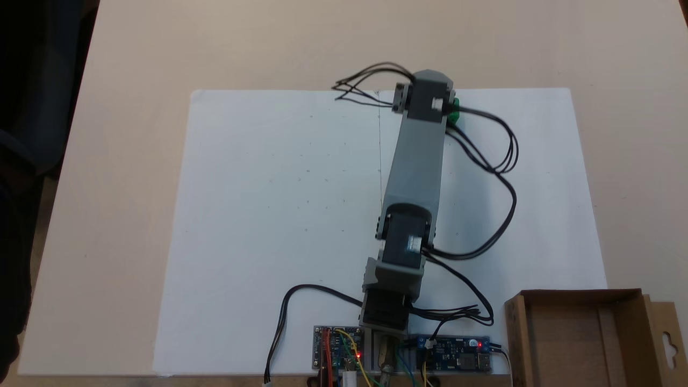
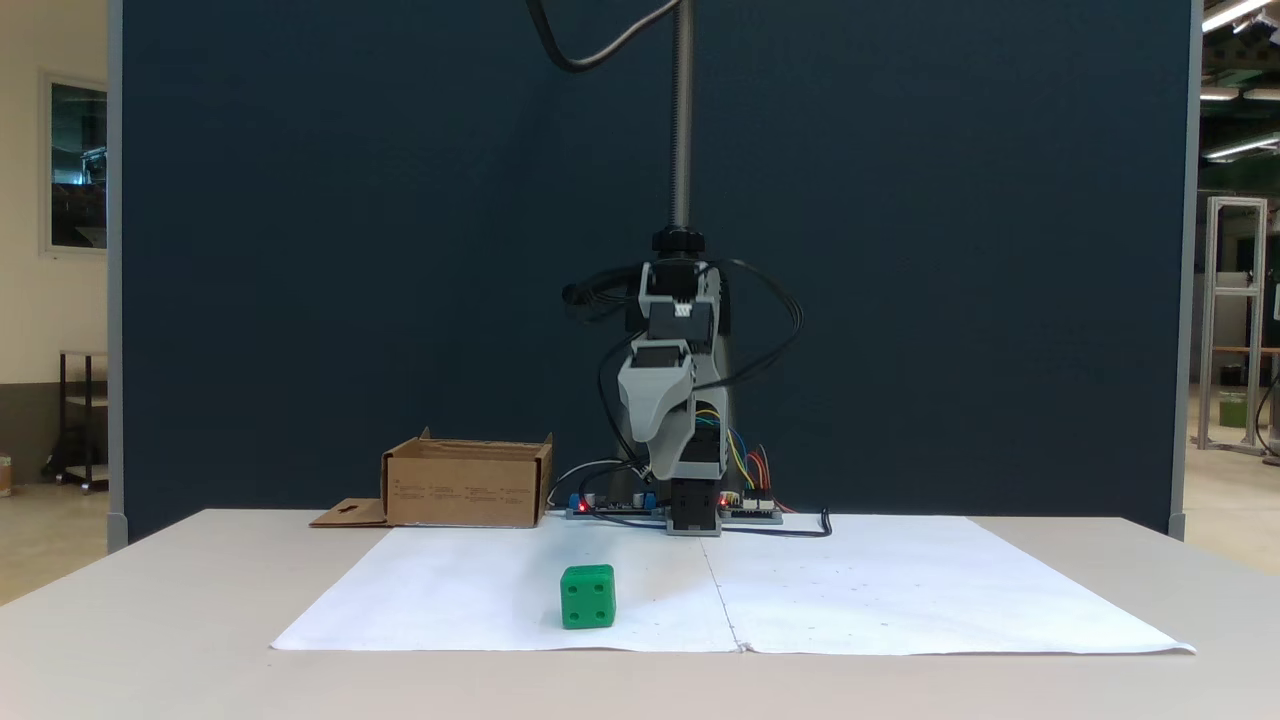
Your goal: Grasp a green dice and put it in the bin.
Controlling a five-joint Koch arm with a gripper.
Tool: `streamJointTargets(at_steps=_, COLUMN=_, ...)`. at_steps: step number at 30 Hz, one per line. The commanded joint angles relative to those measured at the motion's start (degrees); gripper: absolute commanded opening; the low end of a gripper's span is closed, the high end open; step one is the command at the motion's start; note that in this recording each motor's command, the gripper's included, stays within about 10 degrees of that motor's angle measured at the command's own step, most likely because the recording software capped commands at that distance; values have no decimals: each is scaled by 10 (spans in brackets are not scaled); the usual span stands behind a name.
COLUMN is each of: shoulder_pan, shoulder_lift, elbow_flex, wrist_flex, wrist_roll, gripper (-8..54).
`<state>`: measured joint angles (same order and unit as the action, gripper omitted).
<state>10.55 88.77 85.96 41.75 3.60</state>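
Green dice [image 2: 588, 597] near white paper's [image 2: 900, 590] front edge.

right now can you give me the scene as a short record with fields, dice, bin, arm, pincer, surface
dice: green dice resting on the white paper, near its front edge in a fixed view; partly hidden by the arm from above
bin: cardboard bin beside the arm's base, on the paper's corner; nothing seen inside
arm: arm raised, stretched out over the paper
pincer: pincer slants down, well above the table, holding nothing; open or shut unclear
task progress: dice not yet grasped
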Motion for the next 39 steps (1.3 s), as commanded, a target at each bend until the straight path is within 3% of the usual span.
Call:
streamJointTargets(at_steps=1, shoulder_pan=14, shoulder_lift=-18, elbow_flex=-63, wrist_flex=91, wrist_roll=-45, gripper=427)
streamJointTargets(at_steps=13, shoulder_pan=71, shoulder_lift=-186, elbow_flex=-374, wrist_flex=339, wrist_roll=-92, gripper=416)
streamJointTargets(at_steps=25, shoulder_pan=85, shoulder_lift=-251, elbow_flex=-436, wrist_flex=370, wrist_roll=-205, gripper=416)
streamJointTargets(at_steps=39, shoulder_pan=107, shoulder_lift=-337, elbow_flex=-510, wrist_flex=366, wrist_roll=-236, gripper=417)
